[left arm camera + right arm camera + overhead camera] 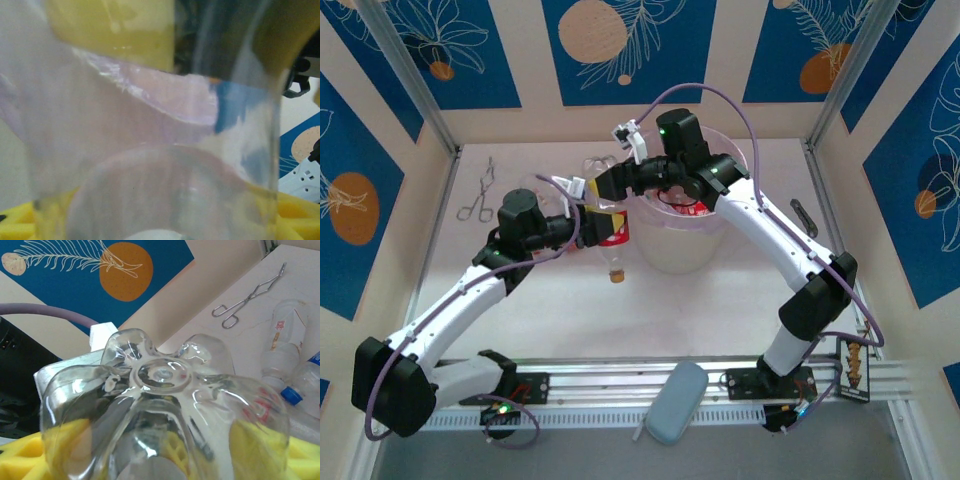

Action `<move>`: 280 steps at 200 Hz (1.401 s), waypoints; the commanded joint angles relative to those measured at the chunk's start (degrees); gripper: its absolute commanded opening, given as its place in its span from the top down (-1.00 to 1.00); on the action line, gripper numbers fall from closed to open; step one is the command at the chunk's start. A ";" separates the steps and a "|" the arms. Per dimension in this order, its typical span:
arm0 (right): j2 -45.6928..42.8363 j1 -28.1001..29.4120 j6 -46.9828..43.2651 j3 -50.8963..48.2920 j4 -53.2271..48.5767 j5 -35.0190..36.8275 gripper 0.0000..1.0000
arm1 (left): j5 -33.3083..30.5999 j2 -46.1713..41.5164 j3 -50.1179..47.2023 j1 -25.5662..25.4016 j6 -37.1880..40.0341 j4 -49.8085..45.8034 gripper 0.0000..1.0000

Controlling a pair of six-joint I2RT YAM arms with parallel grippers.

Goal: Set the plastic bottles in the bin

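While clear bottle (pixel 612 245) hangs beside bin (pixel 680 250), right pincer (pixel 605 187) clasps its base; left pincer (pixel 588 215) around its middle, grip unclear

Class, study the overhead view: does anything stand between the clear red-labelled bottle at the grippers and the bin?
No object lies between them: the bottle sits just left of the bin, close to its wall. Only the right arm crosses above the bin's mouth, partly covering it.
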 commanded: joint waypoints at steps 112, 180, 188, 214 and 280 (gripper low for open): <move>-9.62 -4.68 -1.49 7.24 2.83 20.02 -0.24 | 2.12 -11.44 0.37 1.91 9.16 -5.80 -1.00; -17.87 -15.12 -0.17 3.23 2.76 23.95 -0.25 | -9.26 -0.56 13.11 1.95 11.03 -13.76 -0.93; -17.96 -16.10 -1.05 2.86 1.84 25.20 -0.25 | -10.77 1.29 14.66 1.83 11.07 -14.63 -0.93; -16.73 -19.01 -2.78 2.69 -1.98 26.45 -0.25 | -11.12 6.42 17.94 0.85 9.26 -12.18 -0.94; -11.07 -17.97 -4.34 0.64 -7.25 25.63 -0.25 | -20.69 15.22 24.68 -3.02 13.16 -16.52 -0.83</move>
